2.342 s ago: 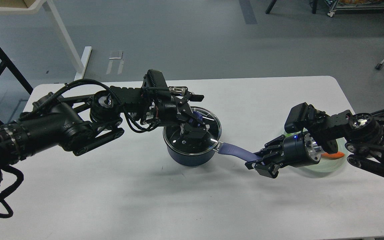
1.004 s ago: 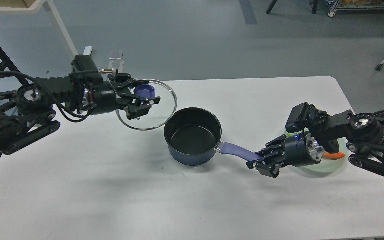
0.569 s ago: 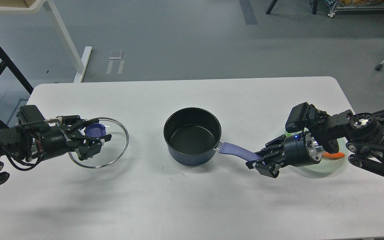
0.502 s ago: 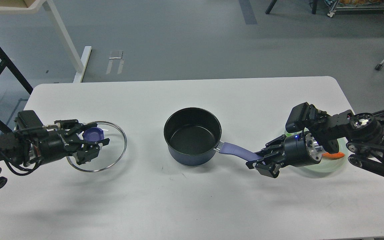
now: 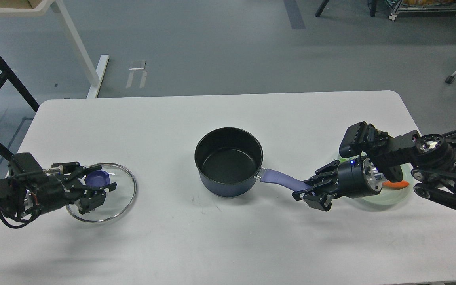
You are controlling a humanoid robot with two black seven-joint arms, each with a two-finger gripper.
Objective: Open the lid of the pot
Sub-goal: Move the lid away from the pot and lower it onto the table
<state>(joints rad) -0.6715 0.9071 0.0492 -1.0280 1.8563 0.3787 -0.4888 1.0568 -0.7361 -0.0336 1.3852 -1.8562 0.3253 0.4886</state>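
Note:
The dark blue pot (image 5: 228,161) stands uncovered in the middle of the white table (image 5: 228,245), its black inside showing. Its lavender handle (image 5: 281,180) points right. My right gripper (image 5: 311,193) is shut on the end of that handle. The glass pot lid (image 5: 115,198) with its purple-blue knob (image 5: 95,179) is at the table's left, low over or on the surface; I cannot tell which. My left gripper (image 5: 95,190) is closed around the knob and holds the lid.
A pale green plate (image 5: 394,196) with an orange piece (image 5: 396,184) on it lies at the right, mostly hidden under my right arm. The table's left edge is close to my left arm. A white desk leg and a black frame stand on the floor beyond.
My left gripper lifted the lid off the pot, carried it left and lowered it toward the table's left front. The pot and my right gripper on the handle have not moved.

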